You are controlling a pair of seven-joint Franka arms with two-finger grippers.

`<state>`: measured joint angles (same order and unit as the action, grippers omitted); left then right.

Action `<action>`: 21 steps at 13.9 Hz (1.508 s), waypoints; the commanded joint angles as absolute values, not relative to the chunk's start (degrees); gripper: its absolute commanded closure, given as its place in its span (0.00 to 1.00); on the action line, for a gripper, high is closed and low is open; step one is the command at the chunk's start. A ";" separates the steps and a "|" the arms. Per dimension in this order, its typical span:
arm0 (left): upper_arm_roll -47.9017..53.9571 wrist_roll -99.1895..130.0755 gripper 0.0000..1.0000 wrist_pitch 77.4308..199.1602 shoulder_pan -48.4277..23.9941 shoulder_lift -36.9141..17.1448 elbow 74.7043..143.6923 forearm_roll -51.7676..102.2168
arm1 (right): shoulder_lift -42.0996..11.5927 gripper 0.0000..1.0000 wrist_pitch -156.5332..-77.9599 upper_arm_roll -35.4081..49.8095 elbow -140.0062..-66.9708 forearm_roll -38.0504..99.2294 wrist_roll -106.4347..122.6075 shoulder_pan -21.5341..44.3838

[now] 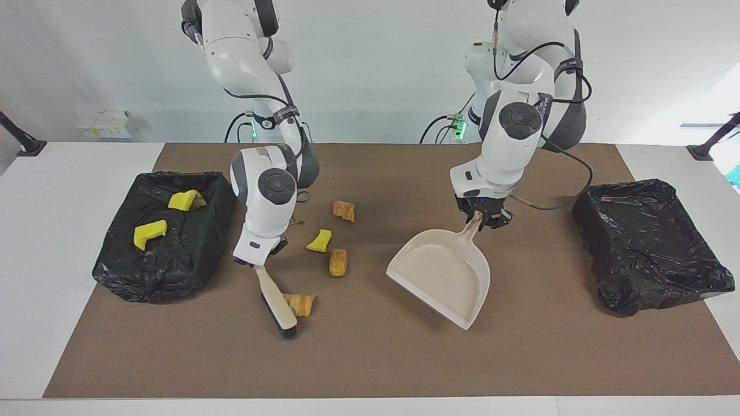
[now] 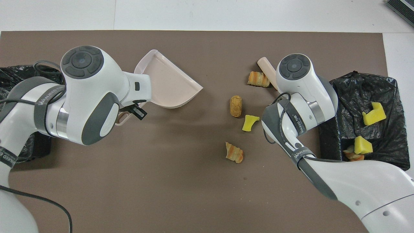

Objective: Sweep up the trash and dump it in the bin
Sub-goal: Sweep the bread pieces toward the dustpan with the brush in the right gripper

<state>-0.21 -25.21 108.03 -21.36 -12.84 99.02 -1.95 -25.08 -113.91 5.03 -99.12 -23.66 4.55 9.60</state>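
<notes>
Fingers of the left gripper (image 1: 483, 218) are pinched on the handle of the beige dustpan (image 1: 444, 273), which hangs tilted in the air over the brown mat (image 1: 370, 358), its open edge turned toward the right arm's end of the table; fingers of the right gripper (image 1: 258, 263) are pressed on the handle of the brush (image 1: 279, 304), which slants down so that its dark bristles touch the mat. Four pieces of trash lie on the mat between the brush and the dustpan; an orange striped piece (image 1: 300, 304) touches the brush; a brown bread piece (image 1: 337, 262) and a yellow sponge scrap (image 1: 319, 241) lie close together, nearer to the robots; another orange piece (image 1: 344, 211) is nearest to the robots. One black bin (image 1: 165, 271) at the right arm's end holds two yellow scraps (image 1: 150, 233) and one orange piece (image 2: 351, 154); a second black bin (image 1: 647, 245) stands at the left arm's end.
</notes>
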 commanded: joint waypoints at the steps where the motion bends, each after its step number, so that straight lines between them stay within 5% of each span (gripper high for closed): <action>1: -0.09 -34.77 1.00 105.65 -21.18 -10.90 99.93 -5.53 | -18.12 1.00 -113.82 5.62 -108.87 -22.77 5.01 10.02; 11: -0.09 -55.44 1.00 108.79 -19.87 -6.25 108.79 -5.80 | -10.64 1.00 -107.32 5.71 -115.14 -14.25 6.24 19.60; 16: 0.09 -58.70 1.00 113.29 -20.39 -4.04 114.52 -9.49 | -9.06 1.00 -101.70 5.27 -109.87 -8.71 5.72 16.45; 21: 0.09 -63.97 1.00 120.75 -20.39 -3.96 120.31 -10.98 | -3.44 1.00 -104.13 5.19 -116.69 -5.46 -3.67 10.47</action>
<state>0.05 -61.18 116.90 -20.40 -6.18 116.16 -9.19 -6.34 -101.74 4.74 -111.56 -8.25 -0.14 11.92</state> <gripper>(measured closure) 0.687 0.740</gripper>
